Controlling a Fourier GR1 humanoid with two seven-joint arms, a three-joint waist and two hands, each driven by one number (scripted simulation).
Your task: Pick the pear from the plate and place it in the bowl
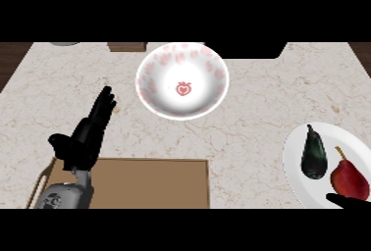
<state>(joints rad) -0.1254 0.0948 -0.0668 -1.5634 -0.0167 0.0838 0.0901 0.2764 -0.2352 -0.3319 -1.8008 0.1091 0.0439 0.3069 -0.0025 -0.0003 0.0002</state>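
Desk (290, 98) of pale marble seen from my head, looking steeply down. Near the far edge, about midway along it, stands a white bowl (182, 81) with pink spots on its inner wall and a red strawberry mark at its bottom; nothing lies in it. At the right edge, toward the near corner, a white plate (299, 174) carries two things side by side: a dark green, elongated vegetable (314, 156) on the left and the red pear (350, 179) on the right, its thin stem pointing toward the far edge. The pear rests on the plate, well apart from the bowl.

My left hand (85, 139) shows over the left part of the desk, its fingers (103, 105) straight and pointing toward the far edge, holding nothing; its grey forearm (66, 196) enters from the near edge over a brown cutting board (152, 184) that lies along the near edge. My right hand (351, 202) shows only as a dark tip at the near right corner, just beside the near end of the pear; I cannot tell how far its fingers are open, or whether they touch the fruit.
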